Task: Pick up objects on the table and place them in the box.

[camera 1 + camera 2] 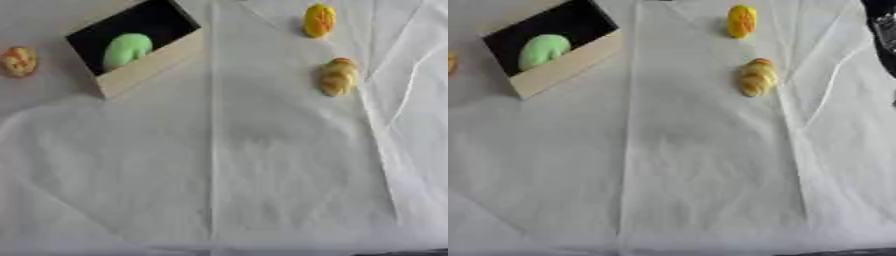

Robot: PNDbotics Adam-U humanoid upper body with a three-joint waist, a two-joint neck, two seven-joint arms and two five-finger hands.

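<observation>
White cloth [262, 175] covers the table from edge to edge, marked by long fold creases, one running straight down the middle of the frame and others slanting at the right.

At the upper left sits the box [149, 62], turned at an angle, with pale tan walls and a black inside. A green rounded object [127, 49] lies inside it, toward its lower left part.

Just left of the box, at the left edge of the frame, an orange and yellow object [17, 61] rests on the cloth, apart from the box wall.

At the upper right, a yellow object with orange marking [319, 20] stands near the top edge. Below it, well apart from the box, lies a golden-brown twisted object [338, 76], lengthwise up and down, beside one of the slanting creases.

In the right eye view a dark shape [881, 30] shows at the upper right corner; what it is cannot be told. Neither hand shows plainly, so the state of the fingers cannot be told.
</observation>
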